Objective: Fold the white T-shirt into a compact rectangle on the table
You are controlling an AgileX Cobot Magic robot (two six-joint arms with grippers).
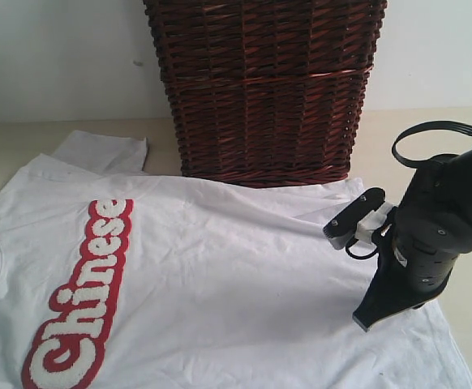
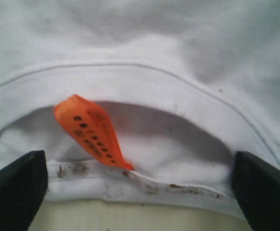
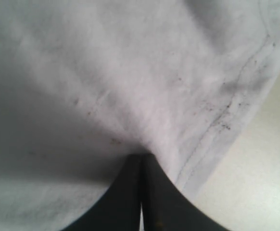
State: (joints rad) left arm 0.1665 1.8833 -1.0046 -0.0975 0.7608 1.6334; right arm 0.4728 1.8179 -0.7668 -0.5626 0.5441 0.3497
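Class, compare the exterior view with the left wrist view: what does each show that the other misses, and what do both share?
Only the exterior view shows the wicker basket, the red "Chinese" lettering and the right gripper. Only the left wrist view shows the whole orange label inside the collar, between the open jaws of the left gripper. Both show the white T-shirt on the table.

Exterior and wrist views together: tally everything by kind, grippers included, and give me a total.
white T-shirt: 1
wicker basket: 1
table: 1
orange neck label: 1
grippers: 2 (left gripper, right gripper)
Total: 6
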